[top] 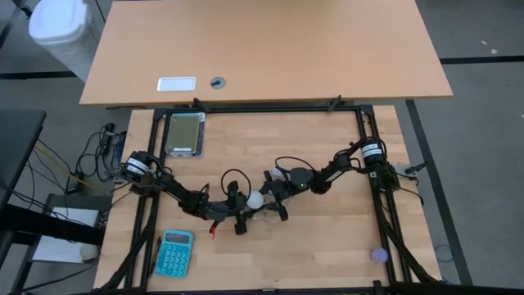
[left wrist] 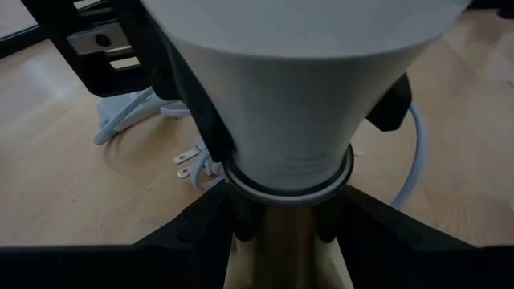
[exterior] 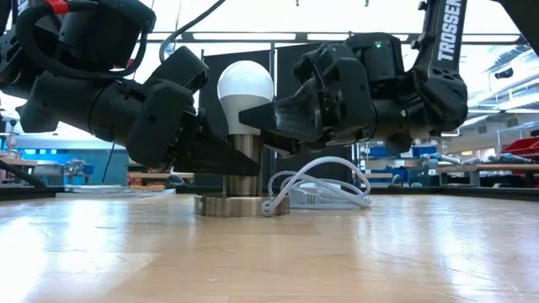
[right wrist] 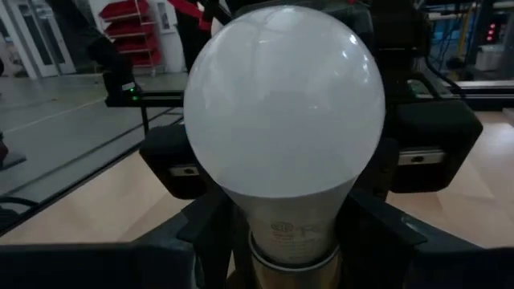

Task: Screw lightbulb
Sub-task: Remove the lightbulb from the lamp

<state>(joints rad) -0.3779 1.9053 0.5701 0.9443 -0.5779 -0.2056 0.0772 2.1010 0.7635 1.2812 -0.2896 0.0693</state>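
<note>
Overhead, we see both arms meeting near the middle of the bench (top: 327,238), the bulb (top: 256,199) a small white dot between them. Our left gripper (top: 238,215) comes in from the left side, our right gripper (top: 275,203) from the right. A calculator (top: 173,252) lies near the front left, well apart from the bulb, and a tray (top: 183,133) sits at the back left.

Low view: the bulb (exterior: 245,87) stands upright on a metal socket (exterior: 240,181) whose round base rests on the bench (exterior: 269,252). The left gripper (exterior: 221,158) is around the socket stem just below the bulb. The right gripper (exterior: 261,122) reaches the bulb's neck from the other side; we cannot tell whether its fingers press it. A white cord (exterior: 320,189) is coiled just beside the base.

Left wrist: the bulb's taper (left wrist: 289,104) fills the view, seated in the socket (left wrist: 285,241) between our dark fingers (left wrist: 185,241).

Right wrist: the globe (right wrist: 285,104) sits close ahead, with fingers (right wrist: 401,249) on either side of its neck.
</note>
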